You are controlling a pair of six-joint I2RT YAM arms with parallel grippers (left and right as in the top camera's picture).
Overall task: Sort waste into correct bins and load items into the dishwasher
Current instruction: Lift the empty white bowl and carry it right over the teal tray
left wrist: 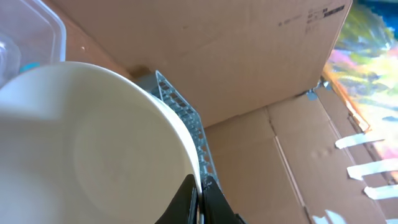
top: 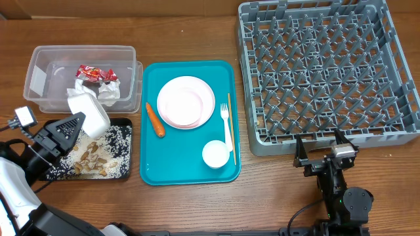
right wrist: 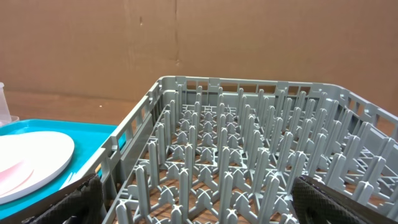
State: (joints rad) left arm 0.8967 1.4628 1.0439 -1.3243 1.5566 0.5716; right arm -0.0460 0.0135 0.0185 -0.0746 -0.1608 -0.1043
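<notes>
My left gripper [top: 80, 119] is shut on the rim of a small white bowl [top: 90, 113] and holds it tilted above the black tray [top: 125, 122], which carries rice and beige scraps [top: 92, 159]. In the left wrist view the bowl [left wrist: 93, 149] fills the lower left of the frame, its rim pinched between my fingers [left wrist: 200, 193]. The clear tub [top: 39, 72] holds the red wrapper [top: 96, 73] and white napkins [top: 106, 90]. The teal tray [top: 154, 167] carries the carrot [top: 155, 119], pink plate [top: 186, 101], white fork [top: 226, 124], wooden stick [top: 231, 128] and white cup [top: 215, 154]. My right gripper [top: 323, 149] is open at the front edge of the grey rack [top: 328, 72].
The right wrist view shows the rack's pegs [right wrist: 249, 162] straight ahead and the teal tray with the plate [right wrist: 31, 158] at left. A cardboard wall [right wrist: 186, 37] stands behind the table.
</notes>
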